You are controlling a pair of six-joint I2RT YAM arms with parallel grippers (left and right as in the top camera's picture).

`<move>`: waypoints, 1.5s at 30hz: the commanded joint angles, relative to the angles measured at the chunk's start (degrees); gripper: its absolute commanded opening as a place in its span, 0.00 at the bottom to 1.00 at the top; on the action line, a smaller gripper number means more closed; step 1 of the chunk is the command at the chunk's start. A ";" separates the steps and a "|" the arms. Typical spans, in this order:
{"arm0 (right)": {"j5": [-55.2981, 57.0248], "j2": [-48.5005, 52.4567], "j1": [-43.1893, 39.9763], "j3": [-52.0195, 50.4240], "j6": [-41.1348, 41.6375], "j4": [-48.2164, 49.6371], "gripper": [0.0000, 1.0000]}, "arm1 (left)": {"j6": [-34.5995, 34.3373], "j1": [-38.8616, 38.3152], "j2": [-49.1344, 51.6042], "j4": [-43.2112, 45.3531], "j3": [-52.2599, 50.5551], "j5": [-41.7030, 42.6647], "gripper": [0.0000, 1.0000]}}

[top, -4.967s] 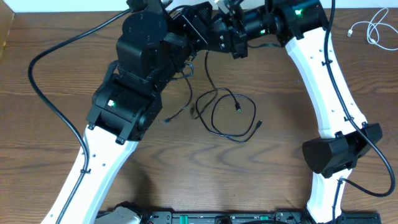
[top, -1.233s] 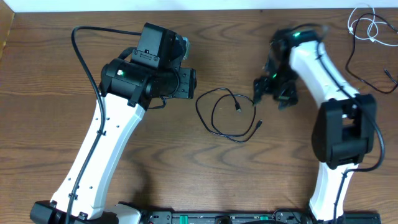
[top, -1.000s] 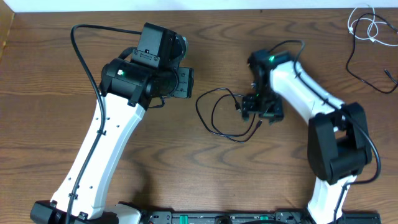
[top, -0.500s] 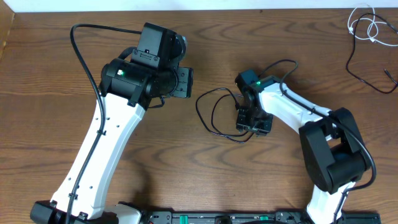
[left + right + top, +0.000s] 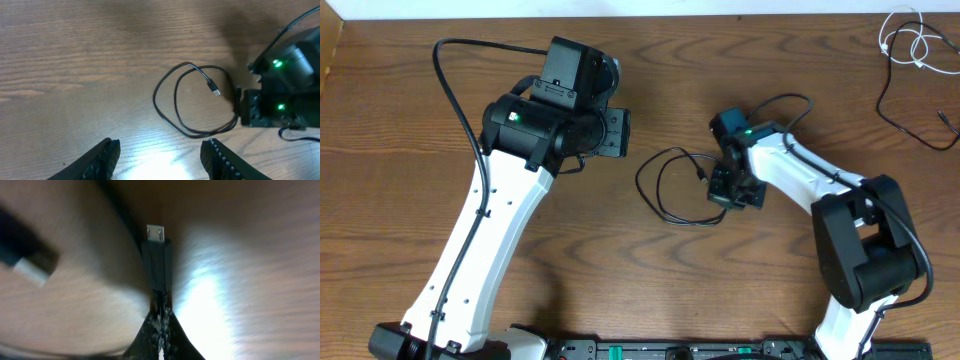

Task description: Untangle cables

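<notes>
Since a second ago the right gripper (image 5: 731, 188) has come down on the black cable (image 5: 665, 190) between the arms and closed. From the left wrist, the left gripper (image 5: 160, 160) hangs spread and empty above the loop. On the right wrist, the fingers (image 5: 144, 344) pinch the cable just behind its plug (image 5: 156, 255). I'd pull low and slow so the loop unwinds without slipping.

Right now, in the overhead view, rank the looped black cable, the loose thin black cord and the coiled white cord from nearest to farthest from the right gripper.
1. The looped black cable, centre: its plug is at the right gripper.
2. The thin black cord, far right side.
3. The coiled white cord, top right corner, farthest.
</notes>
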 commanded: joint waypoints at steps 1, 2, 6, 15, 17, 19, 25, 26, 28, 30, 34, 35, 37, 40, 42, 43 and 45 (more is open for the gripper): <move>12.68 1.05 -3.76 -1.29 -6.62 1.33 0.01 | 0.28 0.28 -0.09 -0.09 0.42 -0.74 0.57; 14.69 1.05 -4.96 -1.29 -9.90 2.49 0.01 | 0.28 0.28 -0.04 -0.09 0.42 -0.76 0.57; 14.47 1.05 -9.22 -1.27 -29.55 7.32 0.01 | 0.26 0.28 0.24 -0.07 0.42 -0.74 0.57; -18.51 -1.70 -10.40 4.09 -44.61 3.78 0.01 | -0.70 0.28 1.20 0.13 0.42 -0.48 0.57; -25.09 -4.13 -10.49 5.97 -46.45 2.75 0.01 | -1.29 0.26 1.60 0.33 0.42 -0.28 0.57; -27.74 -6.49 -10.49 7.23 -46.56 2.34 0.01 | -1.66 0.22 1.86 0.35 0.42 -0.15 0.57; -30.12 -14.93 -10.49 9.33 -44.57 2.64 0.01 | -4.02 0.11 3.19 0.81 0.42 0.85 0.58; -30.12 -16.11 -10.49 9.33 -43.89 2.69 0.01 | -4.02 0.11 3.52 1.03 0.42 2.36 0.58; -30.14 -17.66 -10.49 9.33 -42.62 2.64 0.01 | -4.02 0.11 4.22 1.66 0.42 5.42 0.58; -30.14 -18.53 -10.49 9.33 -40.76 2.69 0.01 | -3.98 0.09 5.25 2.40 0.42 8.79 0.58; -31.93 -19.08 -10.97 9.55 -38.62 3.96 0.01 | 0.28 -0.46 7.98 3.96 0.42 15.63 0.63; -33.03 -19.10 -11.43 9.79 -37.88 4.35 0.01 | 2.71 -0.66 8.85 4.31 0.42 17.79 0.63; -35.76 -19.12 -12.81 10.25 -35.87 5.64 0.01 | 8.79 -0.94 10.80 4.70 0.42 23.23 0.63; -41.68 -19.12 -15.41 10.99 -33.27 7.89 0.01 | 16.31 -0.96 13.42 5.11 0.42 31.52 0.63; -47.21 -19.12 -17.68 11.39 -30.99 10.03 0.01 | 20.87 -0.96 15.06 5.79 0.42 36.30 0.67; -49.77 -19.12 -18.75 11.54 -29.97 11.26 0.01 | 22.08 -0.96 15.74 6.47 0.42 38.14 0.68; -53.83 -19.12 -20.68 11.54 -27.15 14.64 0.01 | 23.58 -0.96 16.57 8.04 0.42 41.13 0.70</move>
